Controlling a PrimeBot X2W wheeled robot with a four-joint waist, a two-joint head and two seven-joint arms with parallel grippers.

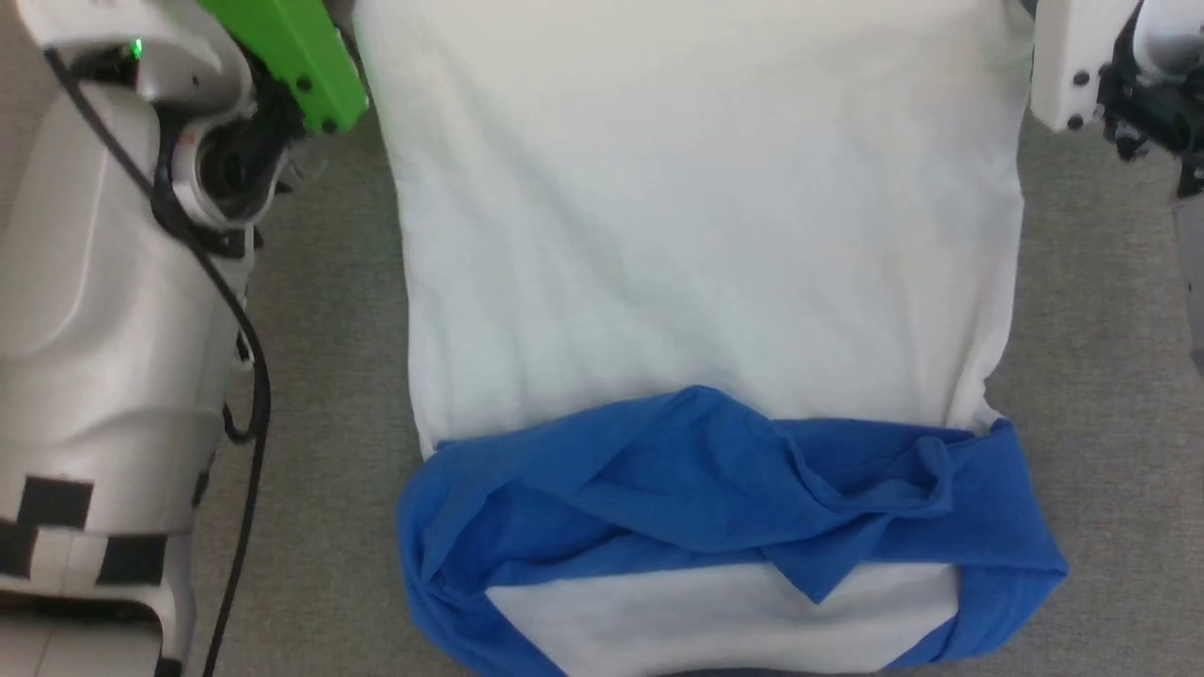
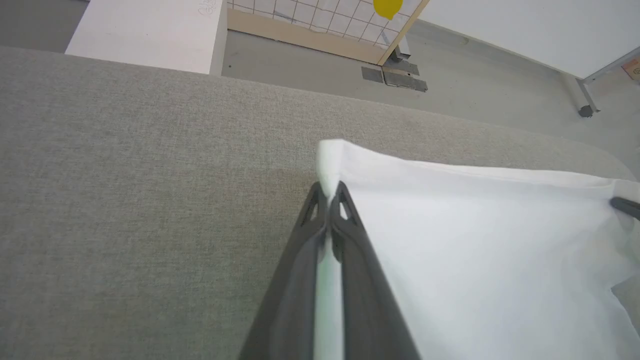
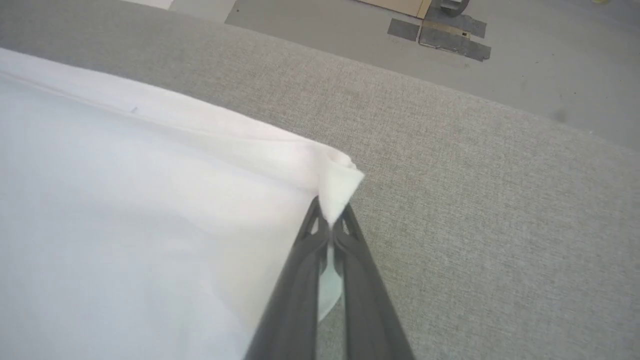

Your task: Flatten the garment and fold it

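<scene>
Grey woven fabric covered the worktop (image 1: 320,395), and on it the garment (image 1: 696,235), a white shirt, lay spread lengthwise in front of the robot. In the head view its white body was largely flat, with only shallow creases. Its bright blue sleeves (image 1: 715,489) were crossed over the near end in a rumpled band, and a strip of white showed below them. The left forearm (image 1: 103,282), pale with a black cable along it, stood beside the garment's left edge. A green housing (image 1: 292,56) sat near the far left corner of the cloth. Part of the right arm (image 1: 1110,66) showed at the far right corner. In the left wrist view the left pincer (image 2: 329,192) was clenched on the garment's corner. The two dark fingers were pressed together with a strip of white cloth between them, and a small tuft stood out past the tips. In the right wrist view the right pincer (image 3: 330,220) was likewise clamped on the opposite corner, where a folded point of white fabric stood out beyond the tips. Both corners were raised off the worktop. Beyond the worktop's far edge lay a grey floor (image 2: 475,80), with a white block (image 2: 150,30) standing on it.
</scene>
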